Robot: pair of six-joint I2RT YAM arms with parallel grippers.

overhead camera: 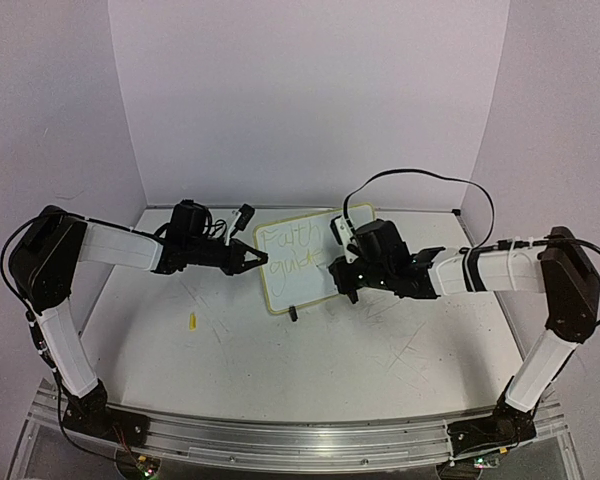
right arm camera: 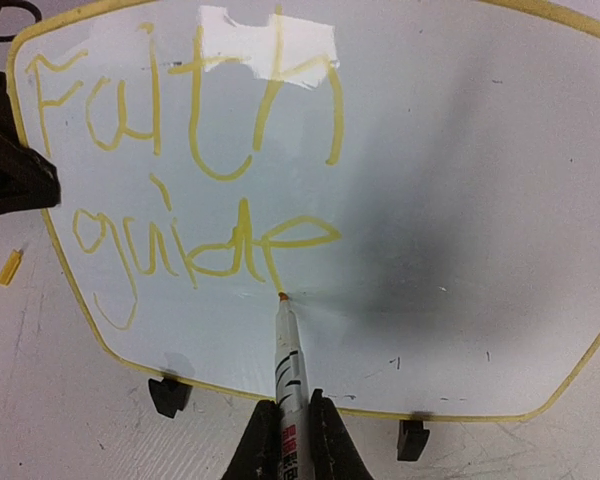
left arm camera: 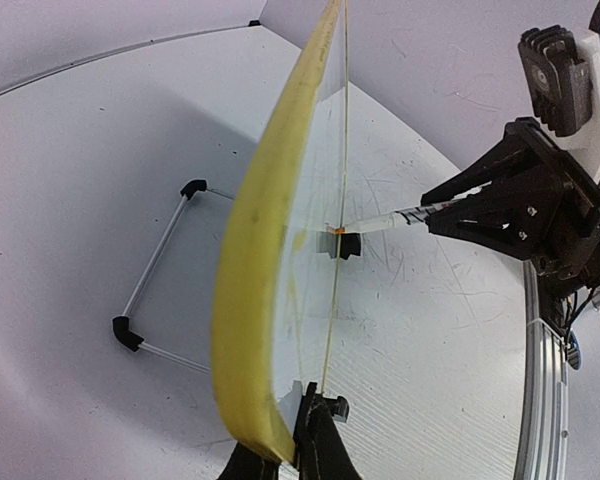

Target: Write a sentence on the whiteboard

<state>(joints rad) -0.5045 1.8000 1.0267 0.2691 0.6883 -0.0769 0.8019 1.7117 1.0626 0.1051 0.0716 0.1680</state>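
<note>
My right fingers (right arm camera: 323, 428) pinch a slim white marker (right arm camera: 288, 365), its orange tip touching the whiteboard (right arm camera: 450, 180) just ahead of them, below the yellow lettering (right arm camera: 195, 245). My left fingers (left arm camera: 315, 440) clamp the board's rounded yellow rim, holding it upright. The board is smooth and glossy, on black clip feet (right arm camera: 168, 395), with a wire stand (left arm camera: 155, 265) behind. Beneath both fingers spreads a white, scuffed, finely ridged worktop (right arm camera: 70, 430), and beyond it stand pale matte walls (overhead camera: 310, 100).

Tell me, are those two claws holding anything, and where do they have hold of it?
The left gripper pinches the whiteboard by its side rim; the right gripper clamps a marker by its barrel.
</note>
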